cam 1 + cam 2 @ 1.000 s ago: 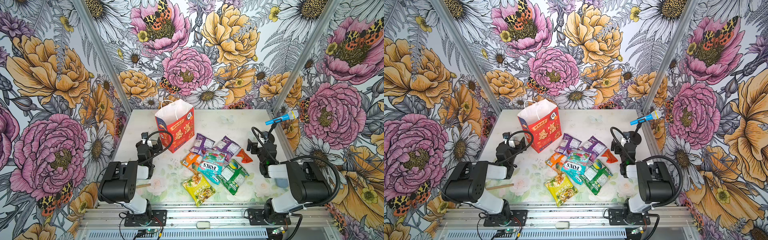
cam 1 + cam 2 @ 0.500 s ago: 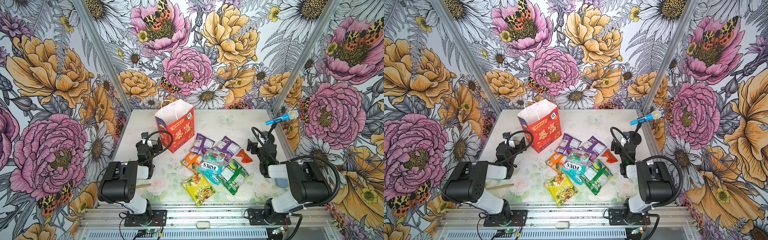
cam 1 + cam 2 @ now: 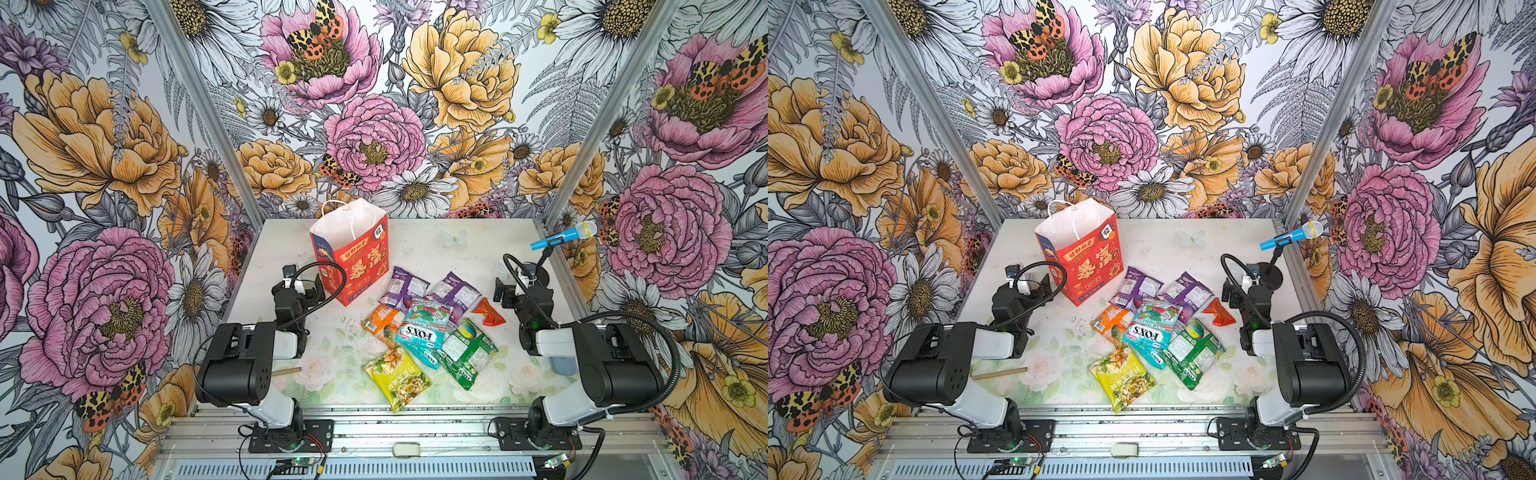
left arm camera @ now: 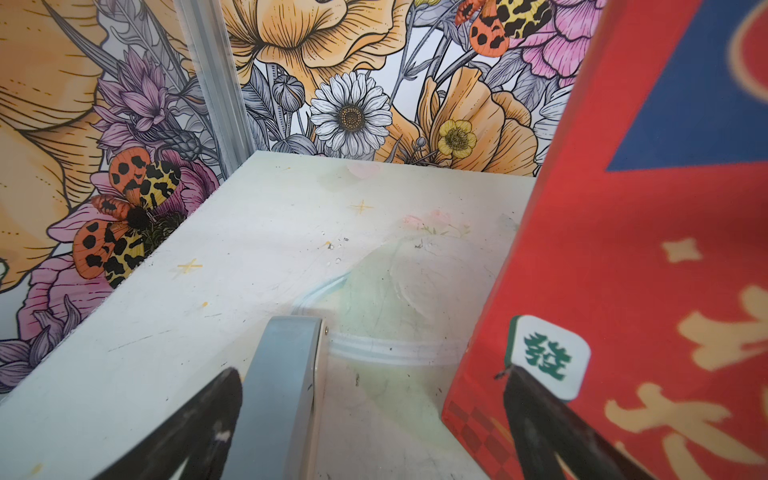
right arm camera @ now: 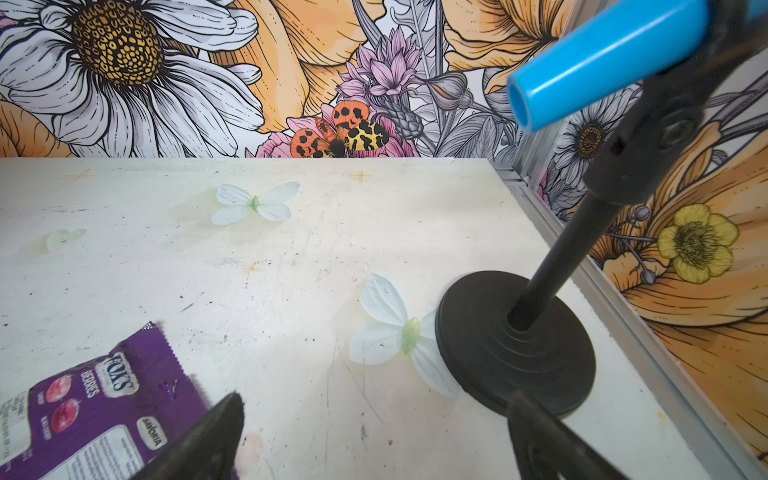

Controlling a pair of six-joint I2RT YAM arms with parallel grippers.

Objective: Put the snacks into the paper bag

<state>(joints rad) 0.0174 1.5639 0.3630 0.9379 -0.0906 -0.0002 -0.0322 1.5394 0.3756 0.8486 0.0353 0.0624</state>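
On the left of both top views, my left gripper (image 3: 308, 291) sits low over the pale flower-printed table (image 3: 436, 245). A thin wooden stick (image 3: 286, 371) lies on the table near that arm. Through the left wrist camera I see the gripper (image 4: 372, 372) spread wide with nothing in it. One dark finger (image 4: 548, 424) is just beside the lower corner of the upright red paper gift bag (image 4: 623, 249).

In the top views the bag (image 3: 353, 266) stands toward the back left of the table, blue side panel facing my left arm, white inside showing at its open mouth.

The snacks all lie on the table, in front of the bag and to its right. Two glossy purple plastic packets (image 3: 405, 286) (image 3: 455, 291) lie side by side nearest the bag. The orange packet (image 3: 380, 320) is in front of them, partly under the teal "FOX'S" packet (image 3: 422, 328). The green packet (image 3: 467, 353) lies against the teal one's right edge and the yellow packet (image 3: 397, 380) sits nearest the front. The small red-orange triangular packet (image 3: 488, 311) rests just right of the pile.

My right gripper (image 3: 503, 291) hangs beside that triangle. Its wrist view shows it (image 5: 374, 399) wide apart and empty over bare table, between a purple packet's corner (image 5: 95, 415) and the black round stand base (image 5: 515, 345). The stand carries the blue toy microphone (image 3: 563, 237) at the right edge.
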